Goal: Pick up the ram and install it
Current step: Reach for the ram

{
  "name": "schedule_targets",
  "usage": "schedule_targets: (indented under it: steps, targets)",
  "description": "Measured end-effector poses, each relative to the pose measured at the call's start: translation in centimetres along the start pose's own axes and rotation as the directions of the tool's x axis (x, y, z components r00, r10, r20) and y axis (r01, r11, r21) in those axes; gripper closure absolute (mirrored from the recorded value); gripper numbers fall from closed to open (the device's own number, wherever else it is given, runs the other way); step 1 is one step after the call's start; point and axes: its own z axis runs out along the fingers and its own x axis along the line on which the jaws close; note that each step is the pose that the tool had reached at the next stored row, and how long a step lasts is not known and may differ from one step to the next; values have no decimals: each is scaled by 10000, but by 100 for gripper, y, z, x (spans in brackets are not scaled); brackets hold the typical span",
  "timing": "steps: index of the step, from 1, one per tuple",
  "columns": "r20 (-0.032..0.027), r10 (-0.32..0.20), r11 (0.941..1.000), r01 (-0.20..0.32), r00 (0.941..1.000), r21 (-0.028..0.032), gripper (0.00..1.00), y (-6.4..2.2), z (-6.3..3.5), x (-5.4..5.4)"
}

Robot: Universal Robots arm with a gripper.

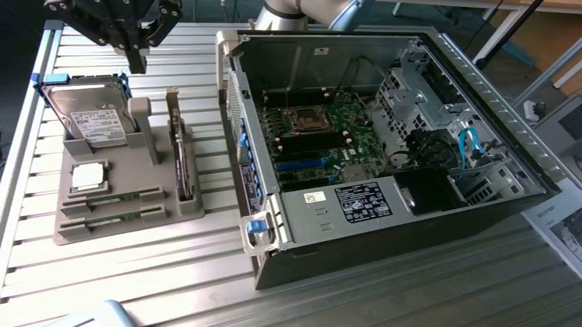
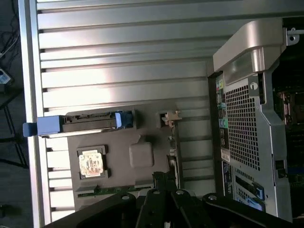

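Two ram sticks [image 1: 105,199] [image 1: 114,218], thin green boards, lie in slots at the near end of a grey holder [image 1: 127,225] on the exterior view's left. In the wrist view one ram stick's green edge [image 2: 107,190] shows beside the dark fingers. My black gripper [image 1: 136,66] hangs high above the holder's far end, over the hard drive, shut and holding nothing. Its fingertips [image 2: 164,179] sit together in the wrist view. The open computer case [image 1: 473,82] lies on the exterior view's right, with its green motherboard [image 1: 318,129] exposed.
The holder also carries a silver hard drive [image 1: 91,119] in a blue caddy, a square processor chip [image 1: 88,176] and an upright card [image 1: 185,160]. The case's perforated rear panel [image 2: 242,123] stands close beside the holder. Everything rests on a slatted metal table [image 1: 136,286].
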Motion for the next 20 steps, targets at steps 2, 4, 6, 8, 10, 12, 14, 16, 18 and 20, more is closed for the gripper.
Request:
schedule_targets:
  steps: [2, 4, 6, 8, 10, 12, 14, 16, 18, 20]
  targets:
    - [-4, 0, 10000, 0, 10000, 0, 90, -5, 0, 63]
    - [-11, 1, 10000, -1, 10000, 0, 90, -8, -1, 112]
    - [-16, 2, 10000, -2, 10000, 0, 90, -11, -2, 156]
    - [-24, 2, 10000, -1, 10000, 2, 90, -15, -3, 205]
    - [-32, 2, 10000, -2, 10000, 3, 90, -22, -5, 289]
    - [-36, 2, 10000, -2, 10000, 2, 90, -27, -6, 363]
    - [-43, 3, 10000, -3, 10000, 3, 90, -32, -8, 428]
    - [-60, 3, 10000, -3, 10000, 4, 90, -36, -8, 487]
    - [-81, 4, 10000, -4, 10000, 6, 90, -41, -8, 548]
    - [-94, 5, 10000, -5, 10000, 7, 90, -44, -10, 587]
